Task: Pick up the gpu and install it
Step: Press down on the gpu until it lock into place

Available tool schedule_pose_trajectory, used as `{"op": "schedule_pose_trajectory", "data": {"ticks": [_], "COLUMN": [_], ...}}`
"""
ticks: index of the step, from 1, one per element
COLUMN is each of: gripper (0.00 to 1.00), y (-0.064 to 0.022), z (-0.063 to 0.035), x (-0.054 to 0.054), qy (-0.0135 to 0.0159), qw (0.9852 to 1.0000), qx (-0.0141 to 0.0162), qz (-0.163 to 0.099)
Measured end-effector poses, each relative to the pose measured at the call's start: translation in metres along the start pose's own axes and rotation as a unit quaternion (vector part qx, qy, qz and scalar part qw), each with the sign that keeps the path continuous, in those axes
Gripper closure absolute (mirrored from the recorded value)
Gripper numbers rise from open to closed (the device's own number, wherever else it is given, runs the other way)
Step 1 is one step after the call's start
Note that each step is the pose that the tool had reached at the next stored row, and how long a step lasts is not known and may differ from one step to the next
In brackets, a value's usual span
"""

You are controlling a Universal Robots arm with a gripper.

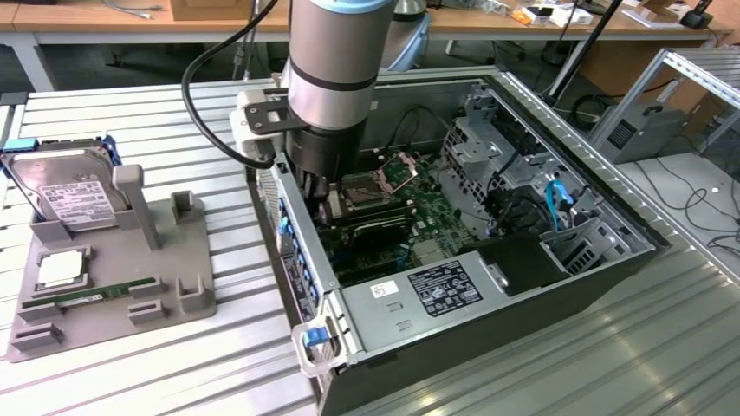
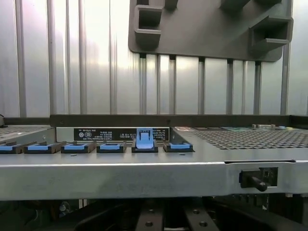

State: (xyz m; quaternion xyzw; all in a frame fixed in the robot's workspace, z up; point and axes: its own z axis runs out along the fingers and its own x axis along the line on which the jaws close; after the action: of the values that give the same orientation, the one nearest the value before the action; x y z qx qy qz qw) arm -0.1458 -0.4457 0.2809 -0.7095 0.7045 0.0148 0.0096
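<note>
Black pincer (image 1: 328,198) sits low inside the open grey steel PC case (image 1: 578,158) by its rear slot wall, jaws pressed together; thin dark gpu hidden, likely pinched directly beneath, grey plastic parts tray (image 1: 185,260) well apart.

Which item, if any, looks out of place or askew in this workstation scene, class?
Nothing looks damaged or spilled. One small oddity: on the computer case's rear edge, one blue slot latch stands raised while its neighbours lie flat. The hard drive leans in the grey holder, which appears to be its cradle.
</note>
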Motion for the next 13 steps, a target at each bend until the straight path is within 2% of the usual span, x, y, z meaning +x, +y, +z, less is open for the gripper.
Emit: {"op": "schedule_pose_trajectory", "data": {"ticks": [4,11,13], "gripper": [0.89,0.89,0.89], "y": [0.0000,0.0000,0.0000], "z": [0.0086,0.0109,0.0111], "x": [0.001,0.005,0.010], "qy": [0.0000,-0.0001,-0.0002], "qw": [1.0000,1.0000,1.0000], "qx": [0.0000,0.0000,0.0000], "qz": [0.000,0.000,0.000]}}
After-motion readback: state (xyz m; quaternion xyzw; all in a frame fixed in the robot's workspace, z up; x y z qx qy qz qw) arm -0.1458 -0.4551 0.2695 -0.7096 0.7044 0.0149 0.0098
